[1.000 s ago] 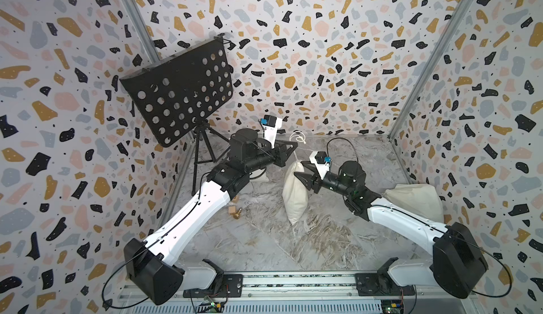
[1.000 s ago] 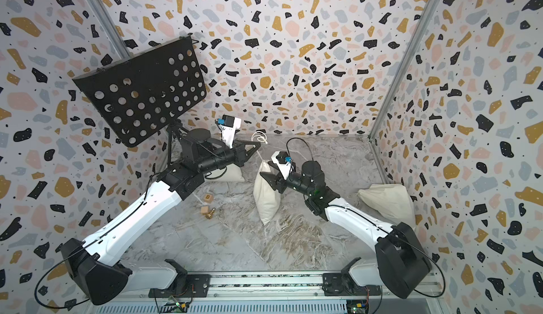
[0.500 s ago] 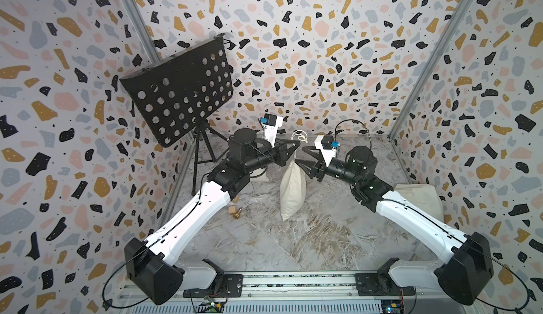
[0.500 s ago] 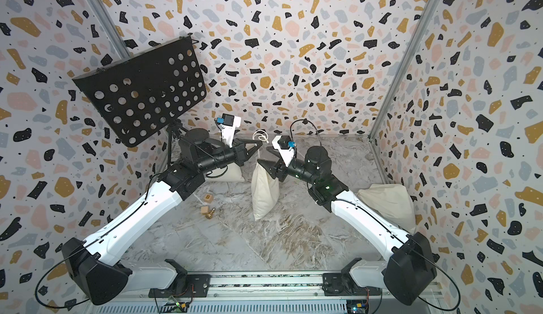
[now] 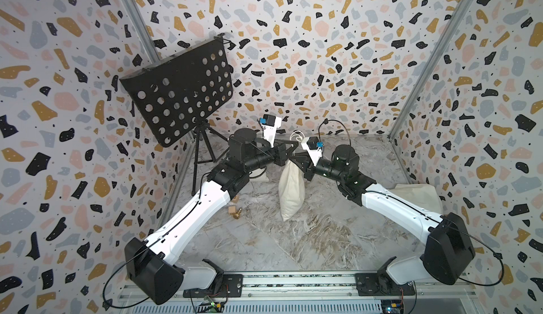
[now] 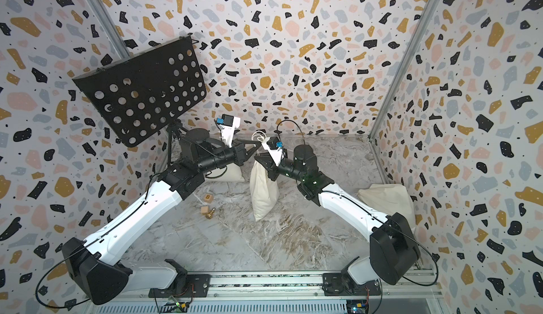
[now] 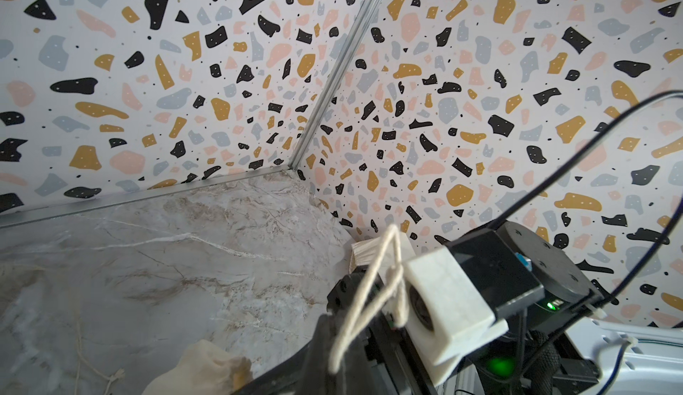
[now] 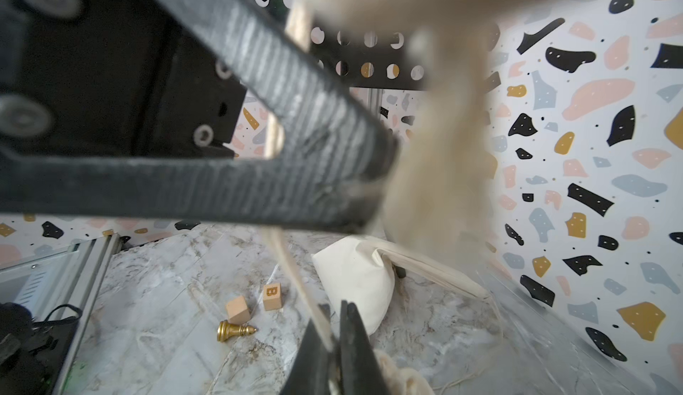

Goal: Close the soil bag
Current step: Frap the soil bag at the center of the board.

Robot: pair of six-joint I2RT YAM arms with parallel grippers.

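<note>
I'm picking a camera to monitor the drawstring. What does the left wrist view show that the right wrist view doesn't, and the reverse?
Only the left wrist view: a loop of the drawstring beside the right arm's white camera housing, and the enclosure's far corner. Only the right wrist view: the right gripper shut on the drawstring, two wooden blocks, a gold chess piece and a second cloth bag. Both: the drawstring, the marble floor, and cream cloth, likely the soil bag.

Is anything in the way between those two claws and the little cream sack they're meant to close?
Nothing visible is. The left gripper is shut on the drawstring of the soil bag, and the right gripper pinches it too. The wooden blocks and chess piece lie apart.
</note>
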